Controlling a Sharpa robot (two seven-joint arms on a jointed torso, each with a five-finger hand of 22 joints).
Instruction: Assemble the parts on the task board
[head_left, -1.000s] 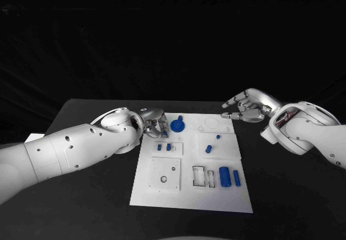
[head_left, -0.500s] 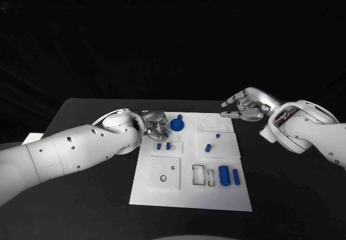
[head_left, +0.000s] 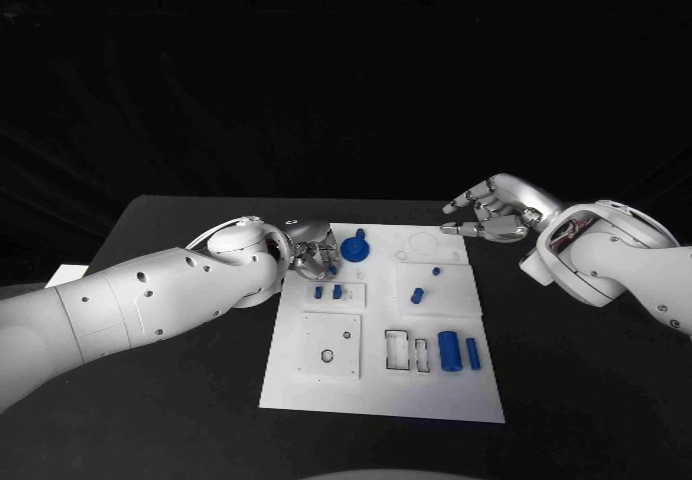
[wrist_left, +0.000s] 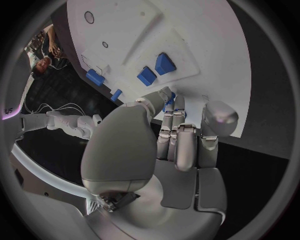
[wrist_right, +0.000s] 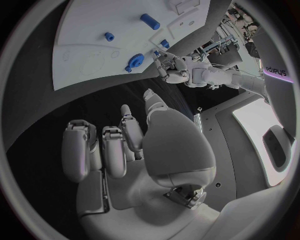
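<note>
The white task board (head_left: 378, 385) lies in the middle of the table. My left hand (head_left: 306, 249) hovers at its far left corner, fingers curled in, and pinches a small blue part (wrist_left: 169, 102) between thumb and fingers. Just beside it on the board lies a round blue part with a stub (head_left: 356, 247). Two small blue blocks (head_left: 327, 293) sit in an oblong tile closer in, also seen as the blocks (wrist_left: 155, 70). My right hand (head_left: 489, 215) hangs off the board's far right corner, its fingers (wrist_right: 109, 150) loosely bent and holding nothing.
Two blue pegs (head_left: 426, 285) stand in the right tile, and two blue cylinders (head_left: 460, 352) lie beside narrow slots (head_left: 407, 354). A square plate with a hole (head_left: 329, 348) sits near left. Black table surrounds the board.
The left arm has shifted a little while its hand stays at the board's far left corner. The right hand has not moved.
</note>
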